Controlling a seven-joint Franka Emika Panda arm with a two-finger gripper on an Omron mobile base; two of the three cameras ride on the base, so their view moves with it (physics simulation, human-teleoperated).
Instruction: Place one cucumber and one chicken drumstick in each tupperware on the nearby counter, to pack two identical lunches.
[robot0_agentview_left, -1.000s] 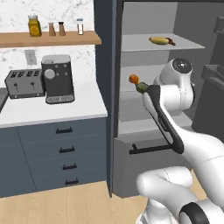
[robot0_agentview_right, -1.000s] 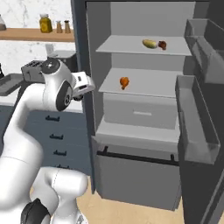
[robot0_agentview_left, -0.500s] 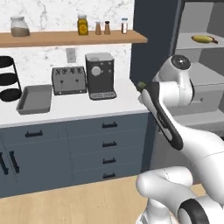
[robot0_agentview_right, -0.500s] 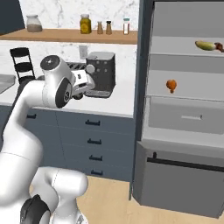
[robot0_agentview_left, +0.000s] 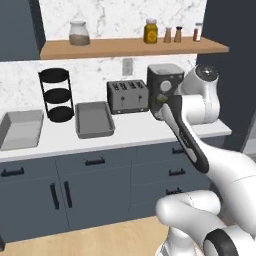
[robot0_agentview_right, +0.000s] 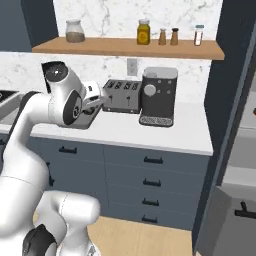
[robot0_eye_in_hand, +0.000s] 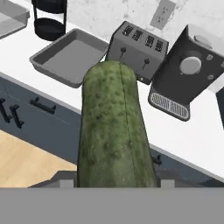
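Big white counter (robot0_agentview_left: 130, 137) spread out below and ahead of the gripper (robot0_agentview_left: 162, 102), sitting on blue-grey cabinet fronts (robot0_agentview_left: 100, 185) with dark handles. Wooden shelf (robot0_agentview_left: 130, 47) up on the marble wall, higher than the gripper and beyond it.

Black coffee machine (robot0_eye_in_hand: 190, 74) ahead of the gripper and off to its right in the hand view, just beside the toaster. Four-slot toaster (robot0_eye_in_hand: 138, 50) pretty much dead ahead, poking out past the tip of the cucumber.

Nearer grey tupperware (robot0_eye_in_hand: 72, 61) ahead and to the gripper's left, flat on the counter, close to the toaster but not touching it. Second tupperware (robot0_agentview_left: 20, 131) well off to the left, further from the gripper than the first. Black tiered rack (robot0_agentview_left: 55, 95) back against the wall between the two, also left of the gripper.

Cucumber (robot0_eye_in_hand: 114, 131) clamped in the jaws, bumpy and dark green, sticking straight out along the gripper and hanging in the air above the counter's front edge, not touching any tray. Only a green nub of it peeking out in the left base view.

Smaller stuff on the shelf: a glass jar (robot0_agentview_left: 79, 34) far left, a yellow jar (robot0_agentview_left: 150, 31) and a few shakers (robot0_agentview_left: 168, 34) up above the gripper. Wall outlet (robot0_eye_in_hand: 162, 13) above the toaster.
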